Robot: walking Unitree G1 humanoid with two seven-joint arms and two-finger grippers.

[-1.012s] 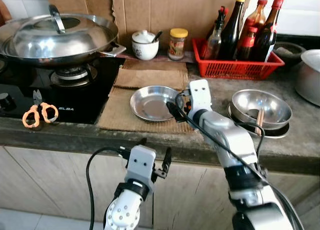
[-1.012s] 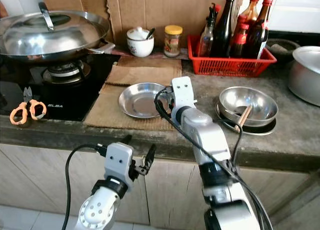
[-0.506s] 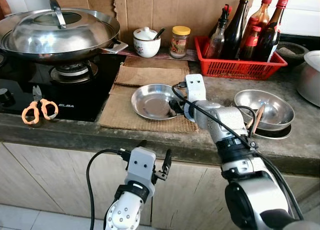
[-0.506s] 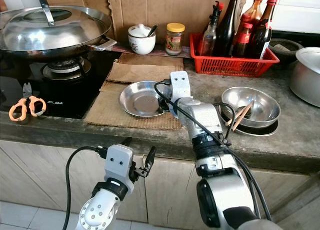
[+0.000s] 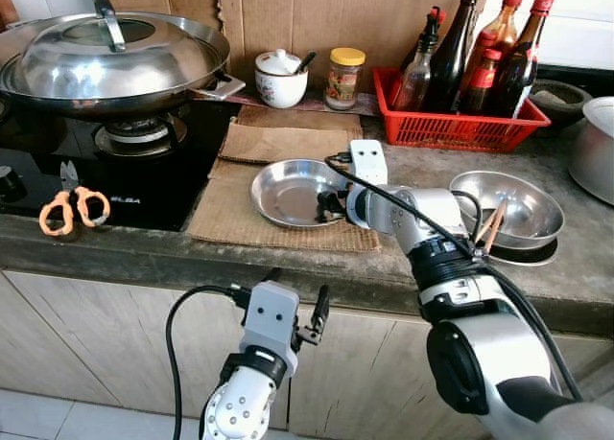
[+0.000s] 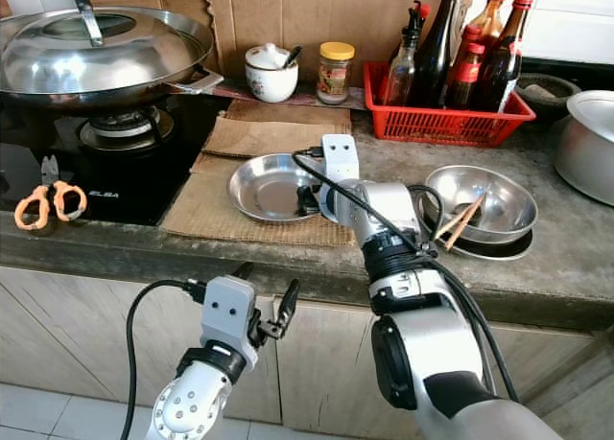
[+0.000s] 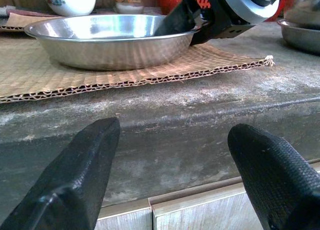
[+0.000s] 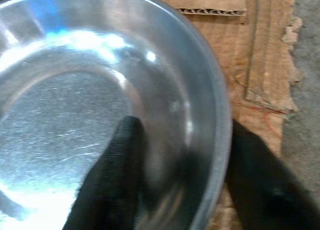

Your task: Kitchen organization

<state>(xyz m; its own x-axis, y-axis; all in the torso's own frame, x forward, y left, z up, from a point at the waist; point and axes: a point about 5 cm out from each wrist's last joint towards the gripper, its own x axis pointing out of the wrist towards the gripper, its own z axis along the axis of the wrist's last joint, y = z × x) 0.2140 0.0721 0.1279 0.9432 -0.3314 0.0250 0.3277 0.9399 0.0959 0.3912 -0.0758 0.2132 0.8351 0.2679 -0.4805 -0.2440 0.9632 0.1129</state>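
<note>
A shallow steel dish (image 5: 286, 193) lies on a cardboard mat (image 5: 225, 224) on the counter beside the stove. My right gripper (image 5: 328, 206) is open at the dish's right rim. In the right wrist view one finger (image 8: 117, 160) is inside the dish (image 8: 70, 109) and the other (image 8: 262, 190) is outside the rim, over the cardboard. My left gripper (image 5: 297, 291) hangs below the counter's front edge, open, with nothing between its fingers (image 7: 75, 185). From the left wrist view the dish (image 7: 110, 42) shows side-on with the right gripper's fingers at its rim.
A steel bowl with chopsticks (image 5: 513, 205) sits to the right of my arm. A red basket of bottles (image 5: 460, 124), a jar (image 5: 343, 78) and a white pot (image 5: 280, 81) line the back. A lidded wok (image 5: 106, 61) is on the stove and orange scissors (image 5: 67, 210) lie near the front edge.
My right gripper has moved left and slightly back, from just off the dish to straddling its right rim. The left arm has stayed still.
</note>
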